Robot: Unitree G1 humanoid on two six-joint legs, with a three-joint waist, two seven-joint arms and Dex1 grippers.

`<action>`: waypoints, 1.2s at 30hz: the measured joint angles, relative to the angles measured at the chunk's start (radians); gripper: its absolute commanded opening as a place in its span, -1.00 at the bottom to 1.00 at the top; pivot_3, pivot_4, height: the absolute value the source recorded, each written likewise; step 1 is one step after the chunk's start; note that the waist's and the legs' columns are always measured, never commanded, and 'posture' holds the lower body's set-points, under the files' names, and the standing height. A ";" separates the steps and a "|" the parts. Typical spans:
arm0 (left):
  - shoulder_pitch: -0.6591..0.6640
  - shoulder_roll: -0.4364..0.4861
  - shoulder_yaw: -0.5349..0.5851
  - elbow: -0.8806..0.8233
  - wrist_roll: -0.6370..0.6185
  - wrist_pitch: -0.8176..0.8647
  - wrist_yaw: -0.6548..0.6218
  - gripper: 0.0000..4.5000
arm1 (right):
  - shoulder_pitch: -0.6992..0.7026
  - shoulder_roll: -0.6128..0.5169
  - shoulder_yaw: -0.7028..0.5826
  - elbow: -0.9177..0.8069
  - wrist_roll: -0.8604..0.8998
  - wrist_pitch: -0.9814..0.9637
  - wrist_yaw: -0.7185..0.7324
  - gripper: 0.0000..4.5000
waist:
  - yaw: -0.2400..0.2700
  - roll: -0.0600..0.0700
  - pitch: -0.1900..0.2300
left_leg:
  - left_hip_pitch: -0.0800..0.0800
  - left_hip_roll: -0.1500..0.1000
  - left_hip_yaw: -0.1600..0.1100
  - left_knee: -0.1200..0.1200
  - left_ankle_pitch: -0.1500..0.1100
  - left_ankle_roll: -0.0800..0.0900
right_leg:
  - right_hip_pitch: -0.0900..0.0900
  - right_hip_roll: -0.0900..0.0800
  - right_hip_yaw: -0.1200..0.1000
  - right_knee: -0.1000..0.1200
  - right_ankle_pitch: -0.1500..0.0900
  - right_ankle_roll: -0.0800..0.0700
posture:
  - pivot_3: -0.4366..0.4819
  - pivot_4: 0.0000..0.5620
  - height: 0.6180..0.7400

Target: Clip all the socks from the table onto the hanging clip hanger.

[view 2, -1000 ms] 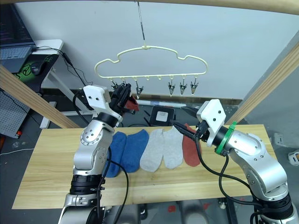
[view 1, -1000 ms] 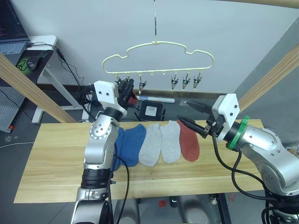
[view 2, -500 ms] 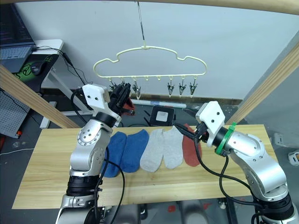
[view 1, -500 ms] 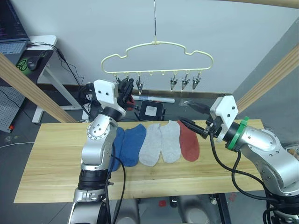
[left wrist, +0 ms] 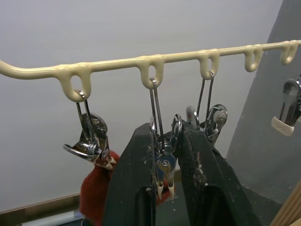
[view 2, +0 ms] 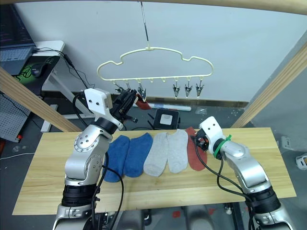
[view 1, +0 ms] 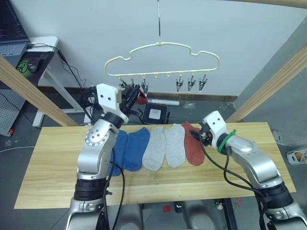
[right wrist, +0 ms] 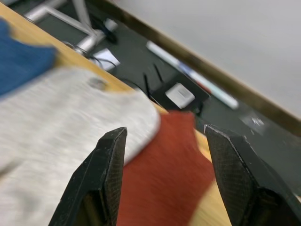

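The left gripper's (left wrist: 164, 188) two black fingers (left wrist: 134, 183) are pressed in on a metal clip (left wrist: 163, 165), the second clip in from the left end of the clip hanger (view 1: 163, 48), squeezing its handles between them. A rust red sock (left wrist: 94, 190) hangs from the clip just beside it, the end clip on the hanger's left, and it touches the outer side of the left finger. The hanger itself hangs by its metal hook (view 1: 159, 19) above the far edge of the table (view 1: 53, 182), with three more clips (view 1: 191, 82) grouped under its right half.

The right gripper's (right wrist: 162, 155) fingers (right wrist: 106, 165) are partly open, holding nothing, low over the table below the hanger's right half. Between them lies the second rust red sock (view 1: 193, 143), with the cuff of a light grey sock (right wrist: 70, 117) under the tip of one finger.

Five socks lie side by side on the table under the hanger: two blue socks (view 1: 135, 148) below its left half, two light grey socks (view 1: 165, 145) below its middle, and the rust red one to their right.

Behind the table, on the floor below the hanger, lies a small black device (view 1: 155, 114). Well off to the hanger's left stands a white desk (view 1: 45, 45) with a computer mouse (view 1: 32, 64).
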 measured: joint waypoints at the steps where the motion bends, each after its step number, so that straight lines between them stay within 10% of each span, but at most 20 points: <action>1: 0.001 0.001 0.000 -0.007 0.000 0.005 0.000 -0.83 | -0.013 0.010 0.005 0.058 -0.020 -0.033 0.002 0.22 | 0.000 0.000 0.000 | 0.000 0.000 0.000 0.000 0.000 0.000 | 0.000 0.000 0.000 0.000 0.000 0.000 | -0.32 0.15 1.00; 8: 0.001 0.006 -0.001 -0.026 -0.003 0.027 -0.001 -0.83 | -0.073 0.058 0.006 0.273 -0.065 -0.166 0.037 0.76 | 0.003 0.001 0.001 | 0.000 0.001 0.000 -0.001 0.000 0.000 | 0.000 0.000 0.001 0.000 0.000 0.000 | -0.28 0.15 1.00; 25: -0.001 0.024 0.003 -0.027 -0.014 0.049 -0.010 -0.83 | -0.184 0.107 0.024 0.556 -0.144 -0.293 0.146 0.77 | 0.005 0.002 0.001 | 0.000 0.001 0.000 -0.001 0.000 0.000 | 0.000 0.000 0.001 0.000 0.000 0.000 | -0.26 0.12 1.00; 36: -0.003 0.027 0.005 -0.031 -0.016 0.051 -0.018 -0.83 | -0.089 0.057 0.019 0.428 -0.155 -0.224 0.176 -0.70 | 0.025 0.002 0.001 | 0.000 0.001 -0.001 -0.001 0.000 0.000 | 0.001 -0.001 0.001 -0.001 0.000 0.000 | -0.29 0.13 1.00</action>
